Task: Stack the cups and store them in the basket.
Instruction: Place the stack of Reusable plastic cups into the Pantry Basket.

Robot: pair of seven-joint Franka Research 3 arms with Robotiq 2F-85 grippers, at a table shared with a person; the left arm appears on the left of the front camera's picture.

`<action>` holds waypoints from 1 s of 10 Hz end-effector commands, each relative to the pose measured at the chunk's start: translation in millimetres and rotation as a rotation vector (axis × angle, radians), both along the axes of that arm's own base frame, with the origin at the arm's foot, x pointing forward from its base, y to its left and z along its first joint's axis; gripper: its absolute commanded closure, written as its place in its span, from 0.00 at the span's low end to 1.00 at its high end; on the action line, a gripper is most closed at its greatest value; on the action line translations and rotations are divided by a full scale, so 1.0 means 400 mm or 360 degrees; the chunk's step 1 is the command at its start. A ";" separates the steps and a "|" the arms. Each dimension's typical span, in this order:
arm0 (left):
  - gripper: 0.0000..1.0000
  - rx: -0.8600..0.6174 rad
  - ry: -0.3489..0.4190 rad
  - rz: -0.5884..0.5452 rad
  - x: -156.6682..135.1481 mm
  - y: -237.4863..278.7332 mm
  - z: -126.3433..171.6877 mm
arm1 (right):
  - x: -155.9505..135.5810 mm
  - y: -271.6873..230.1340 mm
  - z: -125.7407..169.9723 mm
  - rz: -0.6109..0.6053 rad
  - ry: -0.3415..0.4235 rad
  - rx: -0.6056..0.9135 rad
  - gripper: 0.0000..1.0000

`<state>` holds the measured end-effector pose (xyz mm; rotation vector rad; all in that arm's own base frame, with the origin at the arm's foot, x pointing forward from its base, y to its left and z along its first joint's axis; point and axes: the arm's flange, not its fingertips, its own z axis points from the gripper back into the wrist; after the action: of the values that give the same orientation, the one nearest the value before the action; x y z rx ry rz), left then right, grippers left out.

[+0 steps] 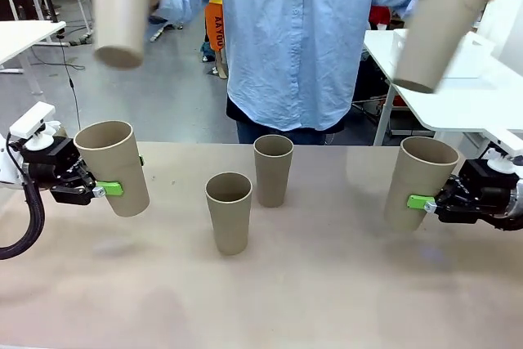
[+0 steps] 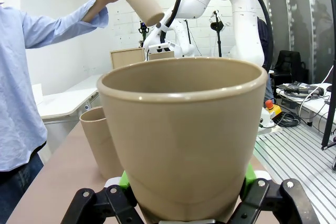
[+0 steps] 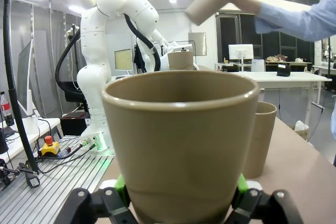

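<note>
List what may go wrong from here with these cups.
1. The tall tan cardboard-like cup in the left tool hangs tilted, gripped low; it may slip.
2. The person holds two raised cups in the air; a rising arm might knock them.
3. Two mid-table cups stand close together; reaching one may topple the other.

tan table (image 1: 327, 284), plain matte top. 2 cups stand upright on it nr the middle, mouths up: front cup (image 1: 229, 212) & back cup (image 1: 273, 171), close together, back one slightly right.
</note>
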<state>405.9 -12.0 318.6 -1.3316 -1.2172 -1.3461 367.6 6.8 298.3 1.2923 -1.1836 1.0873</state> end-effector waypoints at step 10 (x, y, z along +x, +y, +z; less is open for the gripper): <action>0.16 -0.0003 -0.0010 -0.0017 0.001 0.004 0.004 | 0.000 0.000 0.008 0.0001 -0.0005 0.0002 0.16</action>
<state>405.9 -12.0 318.5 -1.3317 -1.2167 -1.3462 367.6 6.8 298.3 1.2923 -1.1837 1.0872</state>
